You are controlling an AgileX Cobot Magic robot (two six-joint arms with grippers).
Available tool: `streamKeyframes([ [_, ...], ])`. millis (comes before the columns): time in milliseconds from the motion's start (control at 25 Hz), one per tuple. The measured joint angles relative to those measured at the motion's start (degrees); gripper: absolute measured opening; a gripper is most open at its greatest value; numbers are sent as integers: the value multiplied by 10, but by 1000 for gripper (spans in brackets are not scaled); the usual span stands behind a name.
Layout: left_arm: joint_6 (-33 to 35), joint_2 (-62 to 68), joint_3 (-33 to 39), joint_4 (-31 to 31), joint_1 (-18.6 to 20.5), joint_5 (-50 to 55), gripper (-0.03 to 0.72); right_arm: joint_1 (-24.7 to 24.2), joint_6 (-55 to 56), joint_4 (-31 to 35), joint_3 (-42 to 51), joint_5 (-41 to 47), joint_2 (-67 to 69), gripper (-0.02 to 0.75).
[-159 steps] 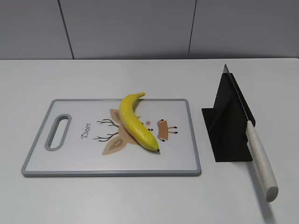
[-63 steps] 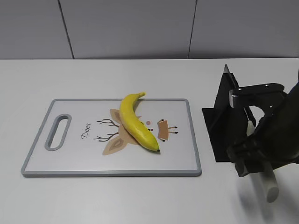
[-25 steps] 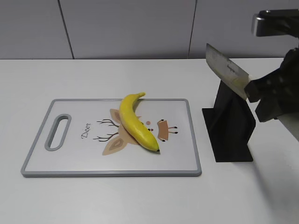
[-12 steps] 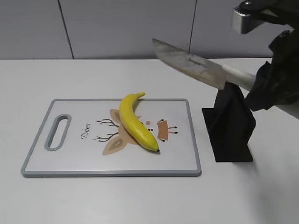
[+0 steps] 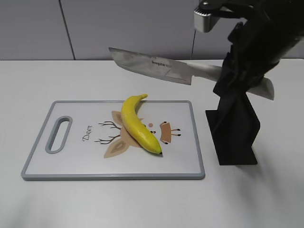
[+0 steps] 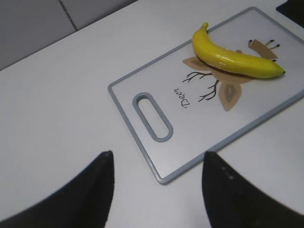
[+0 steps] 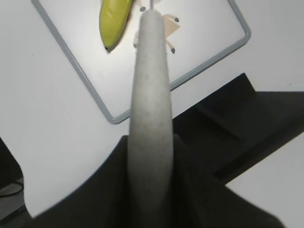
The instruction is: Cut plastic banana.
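The plastic banana lies whole on the white cutting board, its stem end toward the back; it also shows in the left wrist view and the right wrist view. My right gripper is shut on the knife's pale handle. The knife blade hangs flat in the air above and behind the banana, pointing left. My left gripper is open and empty off to the left of the board.
A black knife stand sits on the white table to the right of the board, below my right arm. It also shows in the right wrist view. A grey wall runs behind the table.
My right gripper took the knife off the stand, lifted it, and swung the blade left until it hangs over the board. The banana and the board have not moved.
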Motion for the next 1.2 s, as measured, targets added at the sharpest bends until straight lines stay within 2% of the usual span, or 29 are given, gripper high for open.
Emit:
streamKeyframes([
  [200,82,142,-82,-7,-27,-5,573,0,-60,0,-58,40,60,176],
  [440,203,315,-207,-16,-60,11,566,0,-214,0,-101,55,102,176],
  [680,325,454,-295,-28,-115,23,543,-1,-249,7,-123,40,133,176],
  [840,356,521,-321,-28,-147,15,542,-2,-281,38,-123,31,147,176],
  [1040,365,574,-334,-27,-166,-5,524,-2,-295,58,-123,-6,149,176],
  [1200,367,596,-334,-25,-168,-27,447,-4,-296,62,-124,-14,150,176],
])
